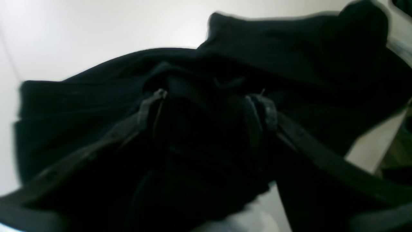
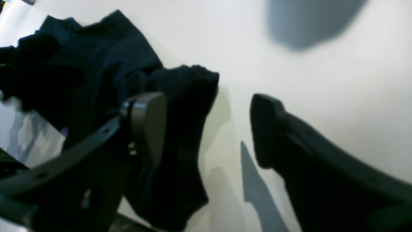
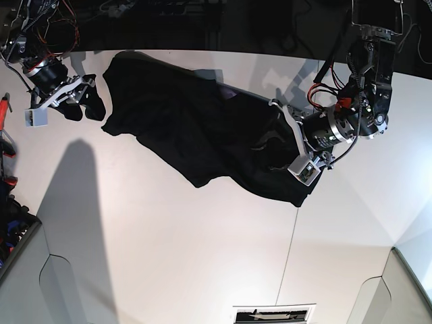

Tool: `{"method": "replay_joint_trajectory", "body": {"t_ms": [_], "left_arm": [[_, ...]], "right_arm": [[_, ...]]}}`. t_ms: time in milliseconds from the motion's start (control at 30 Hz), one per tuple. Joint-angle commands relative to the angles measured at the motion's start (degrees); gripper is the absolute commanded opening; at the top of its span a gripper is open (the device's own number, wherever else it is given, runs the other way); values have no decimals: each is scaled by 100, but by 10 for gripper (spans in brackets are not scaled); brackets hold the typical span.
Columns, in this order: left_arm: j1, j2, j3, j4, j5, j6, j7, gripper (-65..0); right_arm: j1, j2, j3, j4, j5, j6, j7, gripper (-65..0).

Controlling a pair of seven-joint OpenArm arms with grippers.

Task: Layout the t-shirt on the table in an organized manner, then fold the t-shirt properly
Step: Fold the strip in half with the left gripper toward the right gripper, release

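Both your grippers stood wide, holding nothing: left gripper (image 1: 206, 106), right gripper (image 2: 209, 129). Your black t-shirt (image 3: 202, 135) lay rumpled on the table (image 3: 169, 256); layout remained unfinished. Regrasp opposite edges next.

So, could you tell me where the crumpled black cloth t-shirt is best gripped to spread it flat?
Probably at the black cloth t-shirt's free lower corner hanging toward the seam, coming from above: it lies clear on the white table, unbunched.

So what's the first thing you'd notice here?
A big black t-shirt lies rumpled across the far part of the white table, not yet flat. The left gripper sits above one end of it with its open jaws empty, and the right gripper is at the other end, jaws also open.
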Motion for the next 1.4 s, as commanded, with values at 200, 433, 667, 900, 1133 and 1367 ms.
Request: {"method": "replay_joint_trajectory", "body": {"t_ms": [200,433,667,900,1133,1367], "left_arm": [[-22,39,-22,79,-1423,-81,404,-270],[-26,17,-76,87,-1751,-249,459,-270],[-22,-9,-686,282,-3147,-268,1126,-270],[-22,-9,-1198,323,-3246,-268,1202,-270],[-24,-11,-1534,153,-2549,-268,994,-270],[-4,-9,-1534,-297,-2465,-268,944,-270]], "right_arm": [[-68,-284,31,79,85,48,83,-238],[-63,-726,31,-57,-236,48,282,-238],[177,-754,-26,-636,-310,46,472,-238],[203,-754,-728,-732,-278,46,474,-238],[214,-975,-1121,-732,-275,44,612,-255],[422,-999,-863,-732,-433,42,837,-650]]}}
